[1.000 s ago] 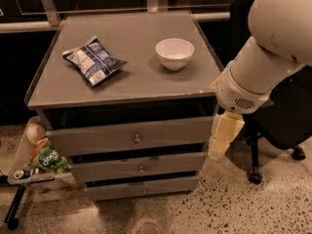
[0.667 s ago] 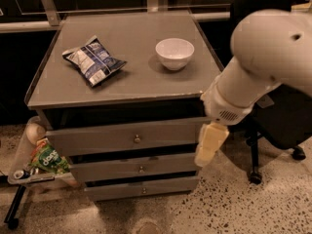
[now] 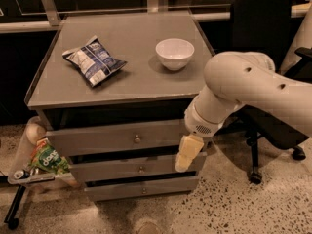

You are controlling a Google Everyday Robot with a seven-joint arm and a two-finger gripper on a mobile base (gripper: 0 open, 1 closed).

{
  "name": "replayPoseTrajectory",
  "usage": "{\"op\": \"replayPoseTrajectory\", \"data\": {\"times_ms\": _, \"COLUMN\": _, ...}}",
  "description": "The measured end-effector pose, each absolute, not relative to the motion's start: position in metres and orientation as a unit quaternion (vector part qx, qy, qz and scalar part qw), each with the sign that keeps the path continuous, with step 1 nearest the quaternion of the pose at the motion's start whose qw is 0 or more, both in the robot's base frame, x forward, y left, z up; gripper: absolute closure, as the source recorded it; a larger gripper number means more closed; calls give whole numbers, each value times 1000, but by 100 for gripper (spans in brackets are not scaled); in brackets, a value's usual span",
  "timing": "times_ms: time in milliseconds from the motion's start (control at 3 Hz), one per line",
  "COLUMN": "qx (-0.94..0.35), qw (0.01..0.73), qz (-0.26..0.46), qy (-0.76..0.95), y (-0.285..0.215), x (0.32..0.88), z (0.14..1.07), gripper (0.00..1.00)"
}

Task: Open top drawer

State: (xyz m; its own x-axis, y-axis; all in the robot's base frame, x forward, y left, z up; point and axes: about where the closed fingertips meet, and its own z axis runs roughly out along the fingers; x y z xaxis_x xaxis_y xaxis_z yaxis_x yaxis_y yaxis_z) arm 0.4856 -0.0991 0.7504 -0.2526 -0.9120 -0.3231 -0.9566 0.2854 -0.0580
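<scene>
In front of the right end of the grey metal cabinet [image 3: 131, 84], the robot's pale yellow gripper [image 3: 184, 159] hangs low and points down, and I cannot tell if it is clenched or let go. The wide grey top drawer [image 3: 92, 140] sits just under the cabinet top and looks shut. Its small round metal knob [image 3: 137, 139] is off to the left of the gripper, not touching it. The gripper is partly over the shorter grey middle drawer [image 3: 117, 170], so it might pull that one by mistake. A hard bump could also shake the round white bowl [image 3: 174, 53] and the crinkly blue and white snack bag [image 3: 93, 60] on top
</scene>
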Motion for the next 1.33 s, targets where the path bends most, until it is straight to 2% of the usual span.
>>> {"op": "replayPoseTrajectory", "data": {"times_ms": 1333, "qx": -615, "qw": 148, "qz": 67, "qy": 772, "y": -79, "x": 550, "z": 671, "gripper": 0}}
